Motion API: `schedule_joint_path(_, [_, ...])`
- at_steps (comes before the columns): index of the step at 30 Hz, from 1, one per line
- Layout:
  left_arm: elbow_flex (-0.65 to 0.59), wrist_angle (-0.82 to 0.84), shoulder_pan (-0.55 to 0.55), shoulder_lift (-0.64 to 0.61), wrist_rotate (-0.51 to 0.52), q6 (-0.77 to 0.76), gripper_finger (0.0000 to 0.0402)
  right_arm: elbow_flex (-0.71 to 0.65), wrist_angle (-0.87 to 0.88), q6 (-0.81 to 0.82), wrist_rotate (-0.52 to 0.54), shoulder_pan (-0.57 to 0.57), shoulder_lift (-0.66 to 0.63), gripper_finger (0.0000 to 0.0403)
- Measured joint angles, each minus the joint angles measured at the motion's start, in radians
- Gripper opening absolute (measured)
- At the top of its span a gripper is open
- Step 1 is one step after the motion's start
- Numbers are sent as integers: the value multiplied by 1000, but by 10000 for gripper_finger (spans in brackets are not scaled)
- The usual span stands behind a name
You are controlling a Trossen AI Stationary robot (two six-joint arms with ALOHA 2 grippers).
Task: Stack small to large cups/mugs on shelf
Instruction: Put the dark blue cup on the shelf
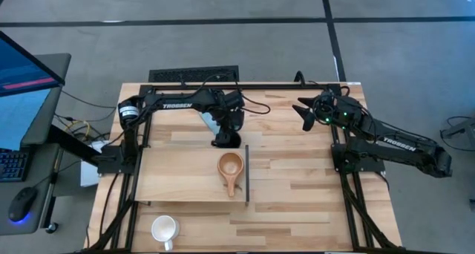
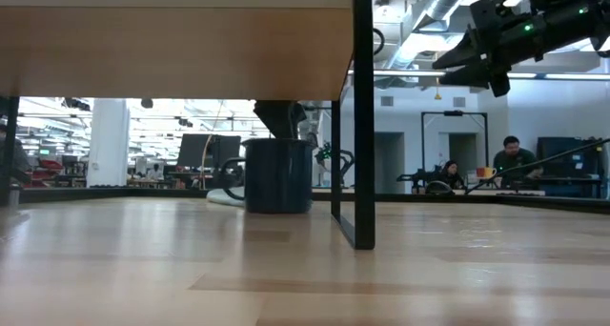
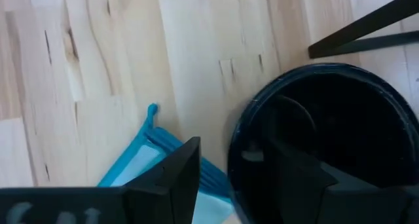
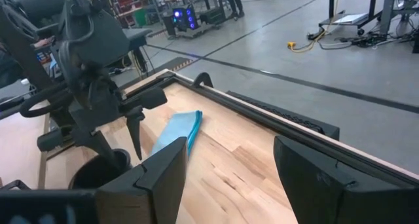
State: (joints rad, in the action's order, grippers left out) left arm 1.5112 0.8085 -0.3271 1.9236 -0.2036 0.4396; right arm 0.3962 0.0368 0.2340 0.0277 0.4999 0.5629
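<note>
Planked bench (image 1: 297, 202) | left claw (image 3: 236, 178) straddles black mug (image 1: 227, 140) rim by blue cloth (image 3: 154, 165), fingers parted | right claw (image 1: 306, 111) open, empty, aloft | wooden cup (image 1: 230, 165) on shelf (image 1: 178, 176) | white mug (image 1: 164, 229) near front edge

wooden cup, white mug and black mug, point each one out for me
wooden cup (image 1: 230, 165), high view, middle of its bowl
white mug (image 1: 162, 228), high view, its open mouth
black mug (image 2: 277, 176), low view, its side wall

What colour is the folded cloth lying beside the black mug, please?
The cloth is light blue with a darker blue edge, clearest in the right wrist view.
</note>
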Motion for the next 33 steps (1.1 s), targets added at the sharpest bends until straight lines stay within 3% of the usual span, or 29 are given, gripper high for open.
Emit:
schedule_joint_path(10, [0,13,0,0,1,8,154,0,0,0,0,0,0,249])
schedule_joint_path(21, [0,13,0,0,2,8,58,0,0,1,0,0,0,249])
schedule_joint_path(29, [2,22,0,3,14,13,12,0,0,1,0,0,0,249])
schedule_joint_path(33, [3,23,0,3,25,9,10,0,0,2,0,0,0,249])
